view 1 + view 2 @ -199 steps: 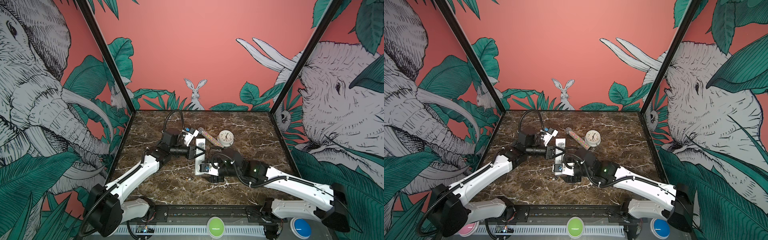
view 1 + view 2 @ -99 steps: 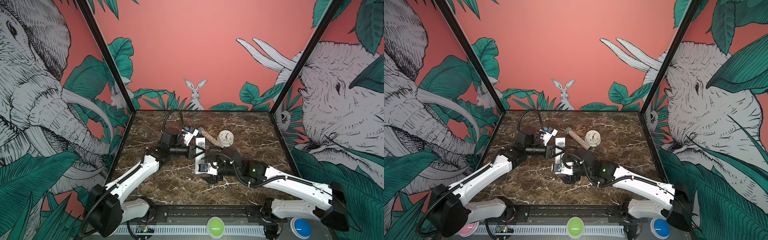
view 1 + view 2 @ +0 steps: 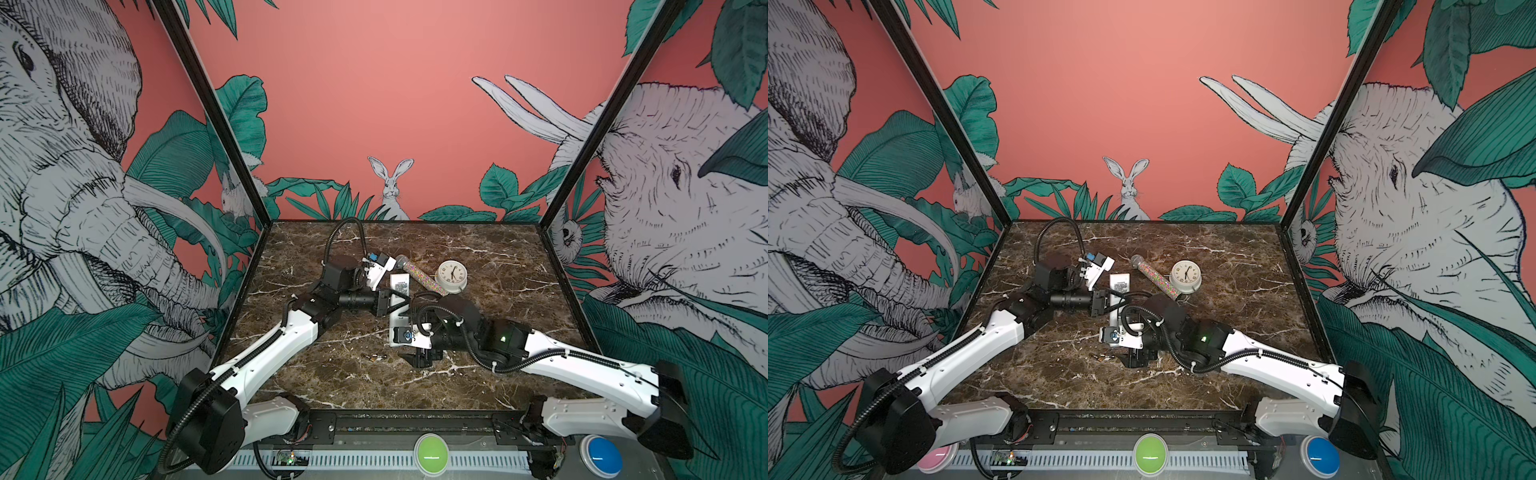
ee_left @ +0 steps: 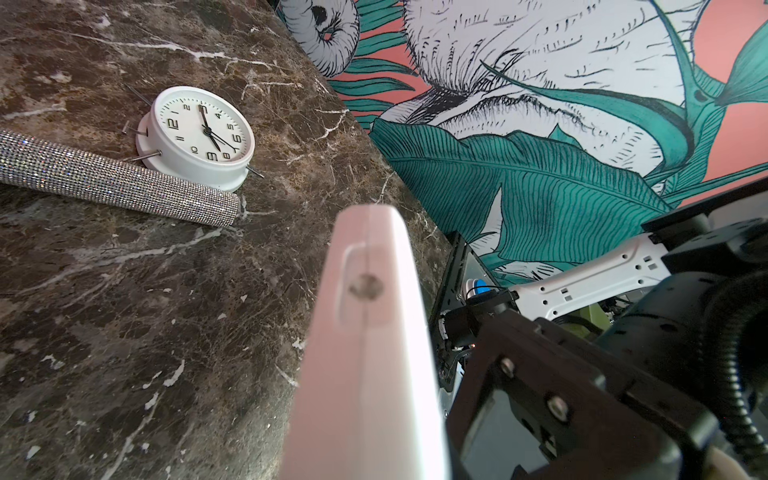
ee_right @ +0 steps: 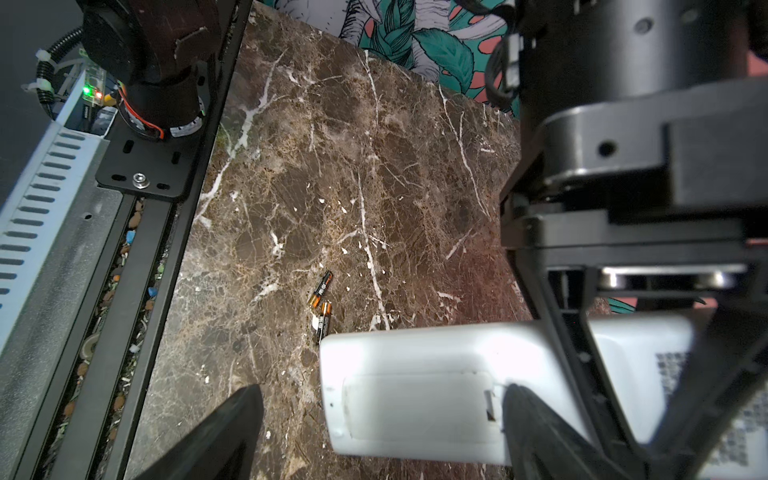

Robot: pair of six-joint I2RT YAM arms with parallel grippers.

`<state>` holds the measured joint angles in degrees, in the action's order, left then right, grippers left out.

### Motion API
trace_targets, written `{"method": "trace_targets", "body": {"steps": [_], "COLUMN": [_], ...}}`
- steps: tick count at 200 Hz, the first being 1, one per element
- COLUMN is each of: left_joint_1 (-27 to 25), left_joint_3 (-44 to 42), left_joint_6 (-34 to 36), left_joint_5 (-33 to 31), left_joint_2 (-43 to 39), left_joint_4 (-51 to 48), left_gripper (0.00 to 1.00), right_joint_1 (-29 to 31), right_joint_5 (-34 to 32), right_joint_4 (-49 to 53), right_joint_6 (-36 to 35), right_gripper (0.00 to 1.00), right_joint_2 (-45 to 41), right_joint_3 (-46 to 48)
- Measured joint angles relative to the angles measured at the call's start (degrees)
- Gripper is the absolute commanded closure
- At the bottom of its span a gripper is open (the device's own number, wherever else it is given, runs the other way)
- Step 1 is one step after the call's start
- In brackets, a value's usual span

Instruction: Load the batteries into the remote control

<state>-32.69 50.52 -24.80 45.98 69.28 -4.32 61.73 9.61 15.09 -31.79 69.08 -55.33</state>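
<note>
In both top views I see the left gripper point(image 3: 390, 304) clamped across the middle of the remote control point(image 3: 400, 286). The right gripper point(image 3: 419, 358) is at the remote's near end, and the batteries point(image 3: 374, 356) lie loose on the table point(image 3: 498, 374) just beside that end. The left wrist view shows only the remote's white edge, with a clock point(image 4: 203, 133) beyond it. In the right wrist view the right gripper's jaws stand wide apart, holding nothing, and the battery cover point(image 5: 415, 407) is still seated. I judge nothing is loaded yet: the cover must come off, then both batteries go in.

Top views overlook everything; wrist views crowd the remote control point(image 5: 415, 399).
</note>
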Motion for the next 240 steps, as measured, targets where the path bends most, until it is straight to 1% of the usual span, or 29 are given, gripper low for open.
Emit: {"method": "trace_targets", "body": {"steps": [53,111,240], "left_joint_1": [0.3,0.4,0.2], "left_joint_3": [0.0,-0.1,-0.8], "left_joint_6": [0.0,0.0,0.0], "left_joint_5": [-1.0,-1.1,-0.4], "left_joint_2": [0.0,0.0,0.0], "left_joint_4": [-0.2,-0.5,-2.7], "left_gripper": [1.0,1.0,1.0], "right_joint_1": [0.1,0.1,-0.3], "right_joint_5": [-0.4,-0.2,3.5], "right_joint_4": [-0.5,-0.4,2.9], "right_joint_6": [-0.2,0.0,1.6], "right_gripper": [0.1,0.13,0.27], "right_joint_2": [1.2,1.6,3.1], "right_joint_3": [-0.3,-0.4,-2.4]}}
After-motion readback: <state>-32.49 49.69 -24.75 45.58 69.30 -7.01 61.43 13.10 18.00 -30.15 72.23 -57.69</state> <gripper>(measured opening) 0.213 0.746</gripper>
